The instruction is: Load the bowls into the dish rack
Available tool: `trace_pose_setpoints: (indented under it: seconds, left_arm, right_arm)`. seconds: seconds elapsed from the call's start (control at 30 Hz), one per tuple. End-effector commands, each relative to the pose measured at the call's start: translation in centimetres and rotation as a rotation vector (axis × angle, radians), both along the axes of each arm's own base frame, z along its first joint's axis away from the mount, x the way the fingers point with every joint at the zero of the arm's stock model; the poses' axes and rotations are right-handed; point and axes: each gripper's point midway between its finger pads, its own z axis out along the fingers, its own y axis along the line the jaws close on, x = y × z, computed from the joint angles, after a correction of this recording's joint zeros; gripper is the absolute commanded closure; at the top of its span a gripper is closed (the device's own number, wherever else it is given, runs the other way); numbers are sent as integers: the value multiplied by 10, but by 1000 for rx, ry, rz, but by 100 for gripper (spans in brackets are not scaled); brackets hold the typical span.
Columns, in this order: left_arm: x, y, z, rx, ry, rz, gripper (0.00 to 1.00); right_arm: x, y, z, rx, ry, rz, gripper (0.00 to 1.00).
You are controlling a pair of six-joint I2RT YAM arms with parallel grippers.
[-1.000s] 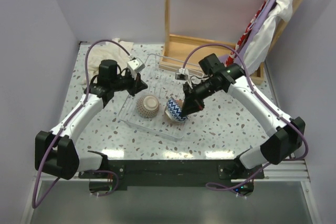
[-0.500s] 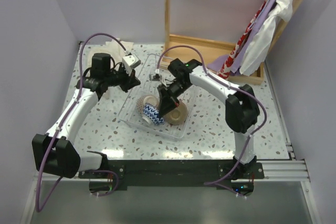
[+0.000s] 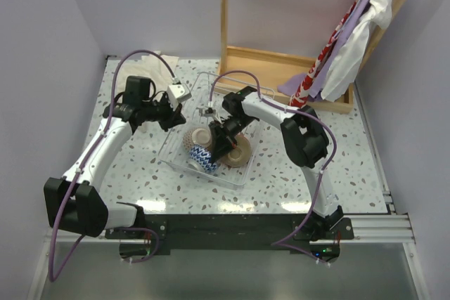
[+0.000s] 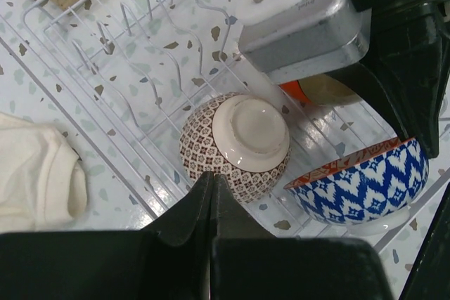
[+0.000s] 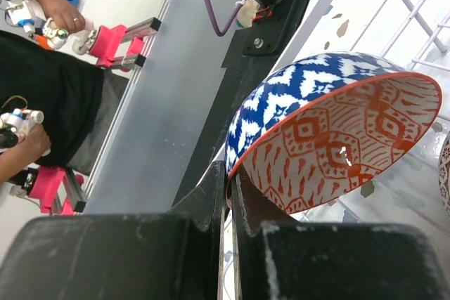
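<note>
My right gripper point(image 3: 214, 150) point(image 5: 228, 180) is shut on the rim of the blue-patterned bowl point(image 3: 202, 157) point(image 5: 330, 131), orange-patterned inside, and holds it tilted over the near left part of the clear wire dish rack point(image 3: 242, 173) point(image 4: 105, 54). The bowl also shows in the left wrist view point(image 4: 365, 184). A brown-patterned bowl point(image 3: 198, 136) point(image 4: 235, 145) sits upside down in the rack. A tan bowl point(image 3: 239, 151) lies in the rack to the right. It point(image 4: 295, 91) peeks from behind the right wrist. My left gripper point(image 3: 181, 107) point(image 4: 211, 175) is shut and empty, just above the brown-patterned bowl.
A wooden frame point(image 3: 281, 68) with hanging cloths point(image 3: 351, 40) stands at the back right. A pale cloth point(image 4: 35, 166) lies left of the rack, also seen at the back left point(image 3: 158, 61). Beyond the table edge are people's hands point(image 5: 42, 12).
My right gripper has carried the blue-patterned bowl left and down, from the rack's middle to its near left part. My left arm has drawn back slightly.
</note>
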Motion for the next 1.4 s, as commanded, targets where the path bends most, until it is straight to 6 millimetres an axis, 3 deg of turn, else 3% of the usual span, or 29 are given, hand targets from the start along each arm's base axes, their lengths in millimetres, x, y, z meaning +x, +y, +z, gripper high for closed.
trace_pose_setpoints:
  seconds: [0.0,0.07,0.2,0.4,0.6,0.77,0.97,1.1,1.13,1.37]
  left_arm:
    - [-11,-1,-8,17,-6,-96,100]
    - [-23,-3,-18,31,19,-154,100]
    - [-42,-10,-35,43,58,-210,100]
    - [-57,-26,-41,39,50,-280,100]
    - [-68,-42,-47,15,71,-338,100]
    - [-70,-44,-48,19,68,-352,100]
    - [-69,-37,-37,57,9,-346,100]
    - [-60,-25,-33,131,-62,-316,66]
    - [-57,-23,-31,140,-76,-302,62]
    - [-35,-18,-2,138,-134,-216,53]
  right_arm:
    - [-26,-17,17,-136,189,11,100]
    - [-27,-19,7,-172,186,23,84]
    - [-26,-24,0,-188,141,42,80]
    - [-19,-32,-7,-223,107,42,71]
    - [-3,-40,-11,-259,-24,-3,67]
    - [6,-40,-14,-275,-91,-30,66]
    - [13,-36,5,-246,-147,-68,66]
    - [13,-36,16,-241,-156,-88,63]
    - [12,-35,17,-242,-153,-88,62]
    - [20,-32,37,-235,-211,-140,61]
